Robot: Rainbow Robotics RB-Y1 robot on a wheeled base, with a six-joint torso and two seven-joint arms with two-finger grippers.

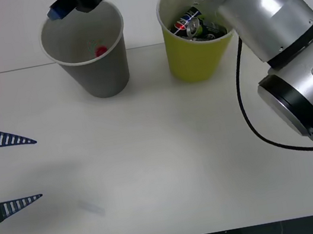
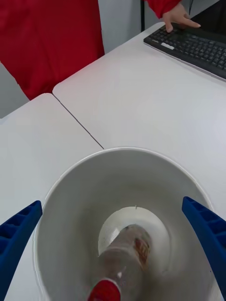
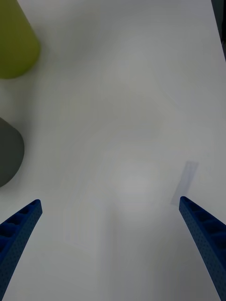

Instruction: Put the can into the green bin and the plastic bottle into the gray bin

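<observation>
On the white surface point(image 1: 171, 168), the gray tapered bin point(image 1: 104, 71) w/ the clear red-capped plastic bottle point(image 2: 123, 263) inside, long axis leaning cap-up, is seen directly below the wide-spread, empty right end effector point(image 2: 113, 244), the left end effector point(image 1: 18, 171) being parked wide apart, near edge.

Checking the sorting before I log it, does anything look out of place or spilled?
Nothing stands out. The bottle lies inside the gray bin, cans sit in the green bin, both upright.
</observation>
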